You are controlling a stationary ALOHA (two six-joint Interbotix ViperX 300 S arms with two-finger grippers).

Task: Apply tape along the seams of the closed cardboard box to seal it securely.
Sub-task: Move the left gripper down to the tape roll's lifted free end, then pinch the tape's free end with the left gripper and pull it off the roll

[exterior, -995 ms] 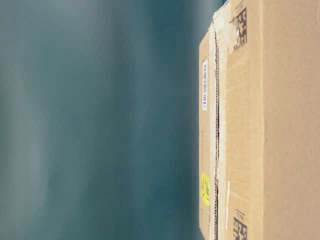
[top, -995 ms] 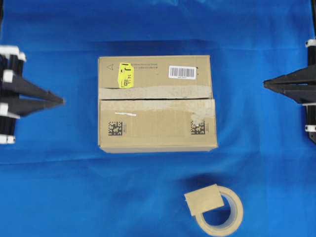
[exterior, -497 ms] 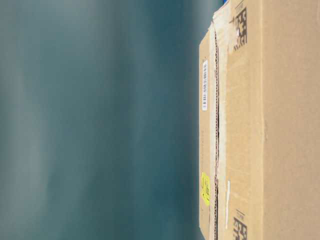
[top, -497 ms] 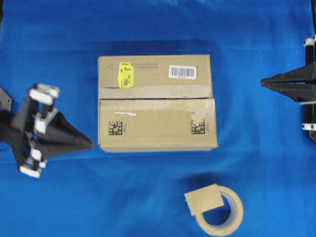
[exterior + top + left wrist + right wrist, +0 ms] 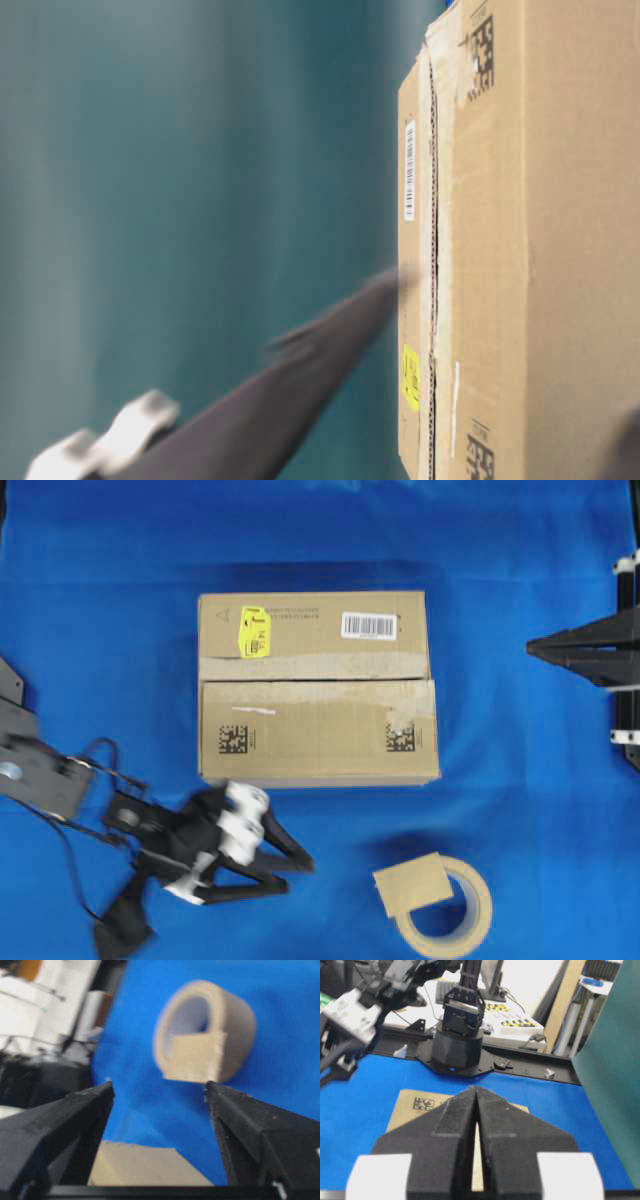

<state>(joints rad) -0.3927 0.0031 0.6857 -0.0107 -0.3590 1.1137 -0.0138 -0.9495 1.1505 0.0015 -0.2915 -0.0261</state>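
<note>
The step in hand looks like going to get the tape (image 5: pixel 413 883), the small brown square piece that sticks out from the beige tape roll (image 5: pixel 445 910) at the front of the blue tabletop (image 5: pixel 120 600). To do it well, the left gripper (image 5: pixel 300 868) should come in slowly and line up so one finger goes on each flat side of the brown piece, near its loose edge, and then pinch only the piece, not the roll. A push on the roll could make it roll or slide away, so a soft touch is best. The tape should be kept flat and not folded, so its sticky side can land on the seams (image 5: pixel 315 679), the thin dark gap between the two top flaps of the cardboard box (image 5: pixel 318 688), which sits in the middle of the tabletop, apart from the roll. The left arm reaches low in front of the box and looks blurry in the overhead view. Its gripper points toward the roll, with a gap of blue tabletop between its tips and the roll. In the left wrist view its two black fingers (image 5: pixel 65 1125) stand wide apart with nothing between them, and the roll with its brown piece sits just ahead of them. The right gripper (image 5: pixel 532 649) waits far off at the right edge, well away from the box, with its fingers pressed tight together and nothing in them.
</note>
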